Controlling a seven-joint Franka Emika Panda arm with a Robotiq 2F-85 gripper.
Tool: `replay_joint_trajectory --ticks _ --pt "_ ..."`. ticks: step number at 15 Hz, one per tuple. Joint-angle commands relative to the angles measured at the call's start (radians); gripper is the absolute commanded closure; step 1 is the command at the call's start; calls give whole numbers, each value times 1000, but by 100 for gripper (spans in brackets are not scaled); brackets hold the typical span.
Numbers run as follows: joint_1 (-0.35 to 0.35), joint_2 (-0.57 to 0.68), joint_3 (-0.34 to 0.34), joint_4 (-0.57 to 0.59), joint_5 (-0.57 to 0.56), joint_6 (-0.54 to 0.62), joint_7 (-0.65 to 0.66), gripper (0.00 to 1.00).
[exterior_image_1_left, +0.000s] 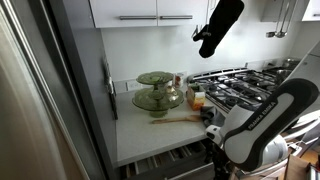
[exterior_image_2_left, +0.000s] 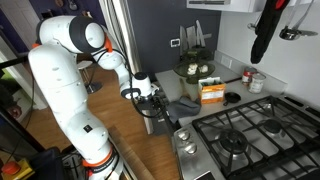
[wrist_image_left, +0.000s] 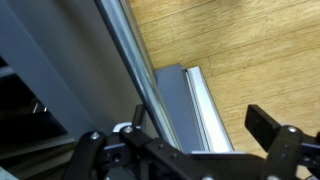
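**Open jaws at the drawer's bar handle**

The gripper (wrist_image_left: 180, 148) hangs low in front of the cabinet under the white countertop (exterior_image_1_left: 150, 138). Its two black fingers (wrist_image_left: 268, 135) are spread wide and hold nothing. In the wrist view the long silver bar handle (wrist_image_left: 135, 70) runs diagonally down the grey drawer front (wrist_image_left: 60, 70) and ends between the jaws, near the left finger. Whether either pad touches the bar cannot be told.

The step in hand looks like taking hold of that bar. To do it well, the bar should sit at the middle of the gap rather than off to one side. The pads should meet it squarely, and any pull should run straight out along the drawer's travel, since an off-centre grip could slip or twist the wrist.

The wooden floor (wrist_image_left: 240, 40) lies below. In an exterior view the gripper (exterior_image_2_left: 150, 95) is close to the counter's front edge, which leaves little room above it. A black gas hob (exterior_image_2_left: 250, 135) is beside it, and a green glass tiered stand (exterior_image_1_left: 157, 93) stands on the counter, well apart from it. A black oven glove (exterior_image_1_left: 220, 25) hangs overhead, out of reach.
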Motion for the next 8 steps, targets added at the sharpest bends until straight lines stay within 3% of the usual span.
replay_joint_trajectory --ticks 1,8 --pt "14 55 11 -34 183 -47 -85 0" --pt "52 61 40 -35 503 -21 -318 0"
